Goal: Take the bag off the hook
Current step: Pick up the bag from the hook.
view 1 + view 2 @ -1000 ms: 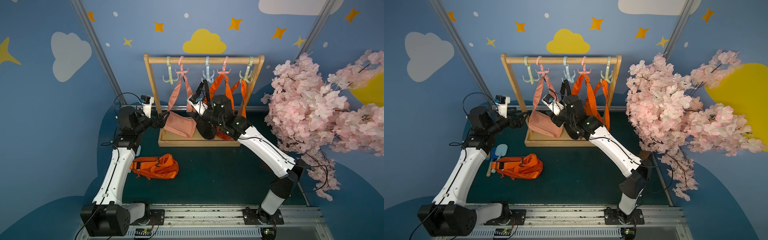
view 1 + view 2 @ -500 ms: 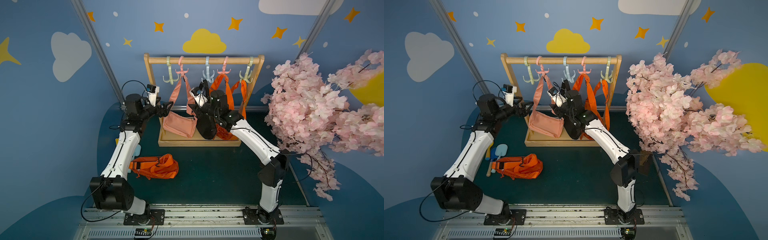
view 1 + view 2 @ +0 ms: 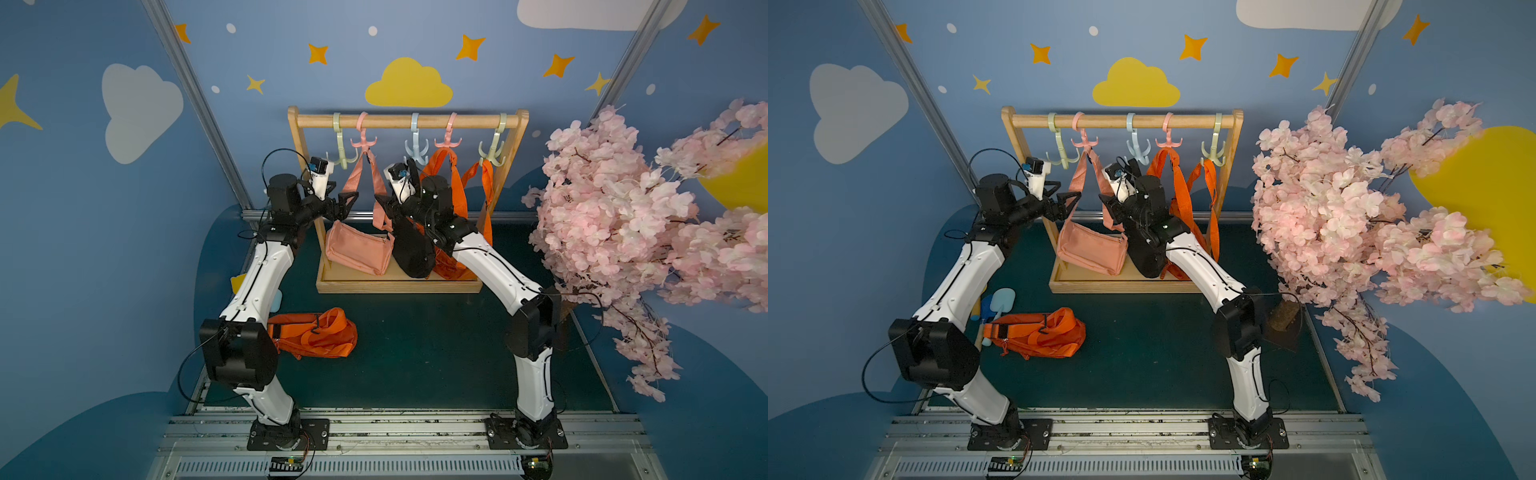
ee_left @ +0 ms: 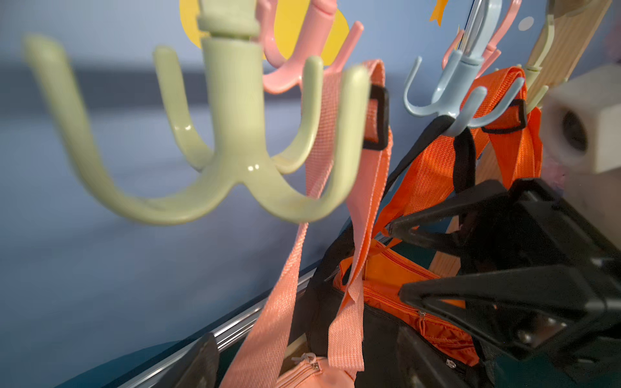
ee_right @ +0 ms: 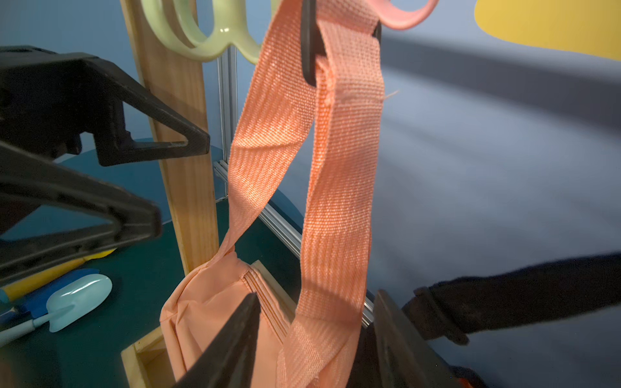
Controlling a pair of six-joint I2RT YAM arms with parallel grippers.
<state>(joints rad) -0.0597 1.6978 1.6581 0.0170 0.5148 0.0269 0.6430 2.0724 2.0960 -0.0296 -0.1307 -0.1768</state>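
1. A small booth has blue walls painted with stars and a yellow cloud (image 3: 408, 85). A pink blossom tree (image 3: 623, 216) stands beside the right arm.
2. The floor is a dark teal mat (image 3: 415, 332). An orange bag (image 3: 316, 334) lies on it near the left arm.
3. At the back of the mat stands a wooden rack (image 3: 407, 121). The pink bag (image 3: 357, 251) hangs by its strap (image 5: 336, 168) from a pink hook (image 3: 363, 141), with its body resting in the rack's base.
4. The left gripper (image 3: 347, 205) is spread wide and holds nothing. It is just beside the strap.
5. The right gripper (image 5: 316, 295) has its jaws apart on either side of the strap, without pinching it.
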